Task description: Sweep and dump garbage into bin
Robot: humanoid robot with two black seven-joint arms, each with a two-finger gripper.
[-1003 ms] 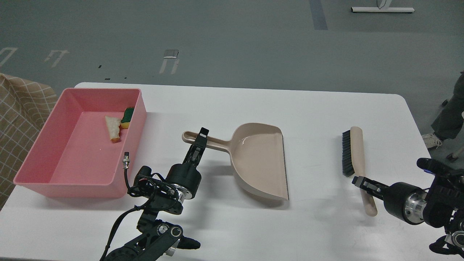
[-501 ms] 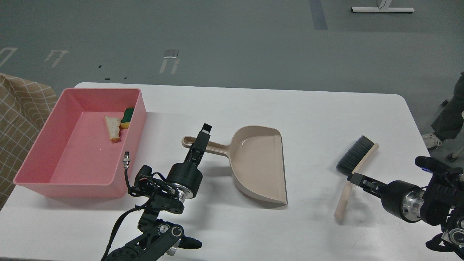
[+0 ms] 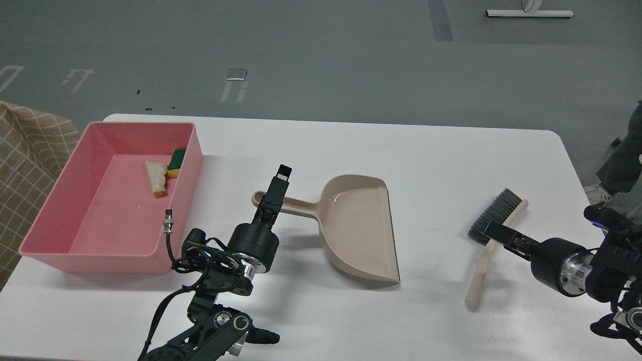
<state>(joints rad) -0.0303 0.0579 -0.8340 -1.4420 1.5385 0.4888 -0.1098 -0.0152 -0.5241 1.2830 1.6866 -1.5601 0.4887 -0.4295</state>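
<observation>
Near the table's left edge, the bin [image 3: 52,245] contains the sponge [image 3: 176,163] and bread [image 3: 157,177]. Our left gripper [image 3: 275,193] overlaps the dustpan [image 3: 358,230] handle, grip state indeterminate. Our right gripper [image 3: 489,231] clamps the brush [image 3: 494,228].

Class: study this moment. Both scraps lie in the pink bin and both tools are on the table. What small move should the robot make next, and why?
Probably draw both arms back. The bread piece and sponge chunk already lie in the bin, the dustpan sits empty on the table, and the brush lies there beside the right gripper, so nothing seems left to sweep.
</observation>
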